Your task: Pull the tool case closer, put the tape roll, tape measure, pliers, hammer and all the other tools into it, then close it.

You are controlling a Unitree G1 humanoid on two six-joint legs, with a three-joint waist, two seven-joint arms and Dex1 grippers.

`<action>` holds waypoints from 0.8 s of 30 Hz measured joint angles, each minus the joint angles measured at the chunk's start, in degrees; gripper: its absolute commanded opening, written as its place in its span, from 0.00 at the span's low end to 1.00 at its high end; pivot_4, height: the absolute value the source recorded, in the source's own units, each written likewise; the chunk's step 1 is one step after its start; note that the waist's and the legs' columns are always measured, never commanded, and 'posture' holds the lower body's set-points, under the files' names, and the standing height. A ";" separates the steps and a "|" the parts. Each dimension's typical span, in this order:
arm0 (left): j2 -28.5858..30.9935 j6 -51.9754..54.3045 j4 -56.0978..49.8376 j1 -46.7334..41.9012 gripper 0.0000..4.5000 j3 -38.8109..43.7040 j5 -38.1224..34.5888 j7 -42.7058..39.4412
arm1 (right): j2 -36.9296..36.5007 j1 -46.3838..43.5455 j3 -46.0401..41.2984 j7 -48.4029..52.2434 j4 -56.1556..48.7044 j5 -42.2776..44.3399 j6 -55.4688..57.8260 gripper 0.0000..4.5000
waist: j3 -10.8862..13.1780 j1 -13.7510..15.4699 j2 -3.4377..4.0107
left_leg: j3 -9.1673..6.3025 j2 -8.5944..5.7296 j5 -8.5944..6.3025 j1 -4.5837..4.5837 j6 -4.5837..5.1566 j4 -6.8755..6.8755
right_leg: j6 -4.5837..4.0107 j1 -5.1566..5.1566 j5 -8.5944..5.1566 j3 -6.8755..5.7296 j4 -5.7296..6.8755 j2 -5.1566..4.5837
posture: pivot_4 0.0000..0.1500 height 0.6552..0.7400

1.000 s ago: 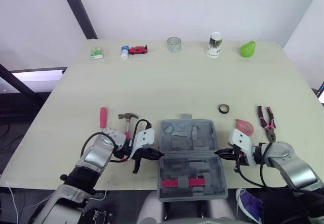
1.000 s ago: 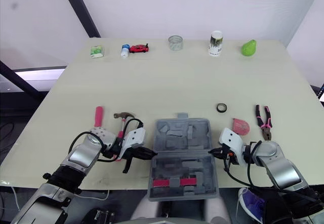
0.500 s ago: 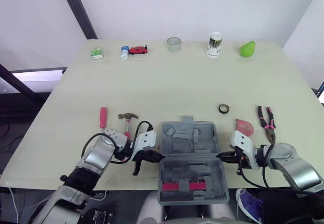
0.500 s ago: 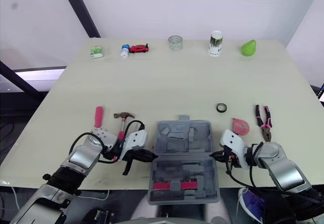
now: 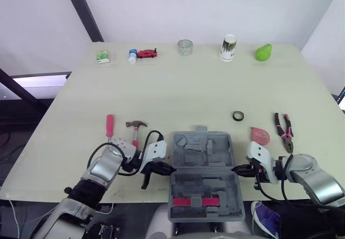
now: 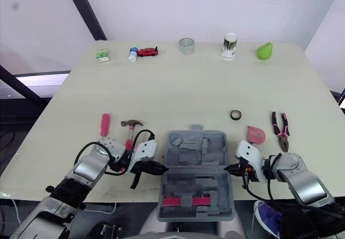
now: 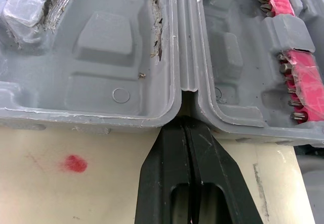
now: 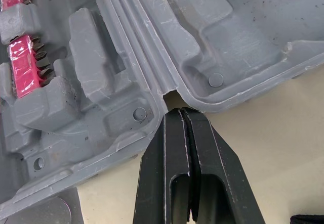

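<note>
Tool case (image 5: 202, 151), moulded grey plastic, lies open; left tool (image 5: 169, 169), right tool (image 5: 235, 169) closed at hinge.

1. Left arm (image 5: 105, 168), left of the tool case (image 5: 204, 150): silver-grey rounded shell, black joint housing.
2. Left wrist block (image 5: 154, 149): white, boxy; black cables (image 5: 148, 132) loop over it.
3. Left end effector (image 7: 185, 122): two matte black tapered fingers, faces pressed together, oval slot near the base.
4. Right arm (image 5: 318, 177), right of the tool case: silver-grey shell, white wrist block (image 5: 259, 154), black cable loop (image 5: 281, 179).
5. Right end effector (image 8: 177, 113): matching black fingers, likewise pressed together.
</note>
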 measured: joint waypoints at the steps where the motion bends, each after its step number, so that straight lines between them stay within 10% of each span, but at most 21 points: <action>1: 0.13 0.00 -0.24 0.05 0.01 -0.03 0.01 0.00 | 0.00 0.00 0.00 0.00 0.00 -0.03 0.00 0.00 | 0.00 0.00 0.00 | 0.00 0.00 0.00 0.00 0.00 0.00 | 0.00 0.00 0.00 0.00 0.00 0.00 | 1.00 1.00; 24: 0.50 -2.34 1.87 -0.63 0.01 -0.19 -0.15 -0.16 | -0.41 0.16 0.00 -0.05 0.47 -0.05 -1.21 0.00 | 0.00 -0.05 0.00 | -0.01 0.01 0.00 0.01 0.00 0.00 | 0.00 0.00 0.00 0.00 0.02 0.02 | 1.00 1.00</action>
